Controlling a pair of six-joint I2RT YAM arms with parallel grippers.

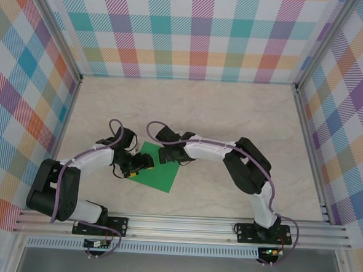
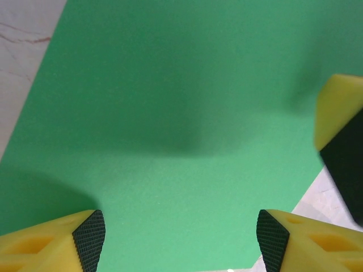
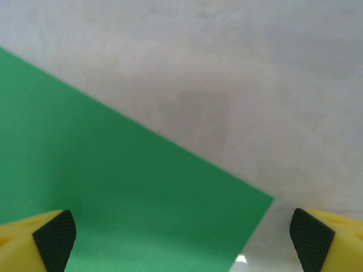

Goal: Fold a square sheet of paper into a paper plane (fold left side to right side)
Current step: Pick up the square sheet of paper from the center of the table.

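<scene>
- The left gripper (image 2: 181, 232) was released, its jaws spread and nothing between them. The square sheet of paper (image 2: 170, 113) lay flat beneath and ahead of it.
- The right gripper (image 3: 181, 238) gaped wide and held nothing. A corner of the sheet lay just ahead, between its fingertips, with the bare marbled table (image 3: 238, 85) beyond.
- A yellow finger (image 2: 340, 119) close beside the left gripper was probably the right gripper's.
- Whether either gripper touched the paper could not be told.
</scene>
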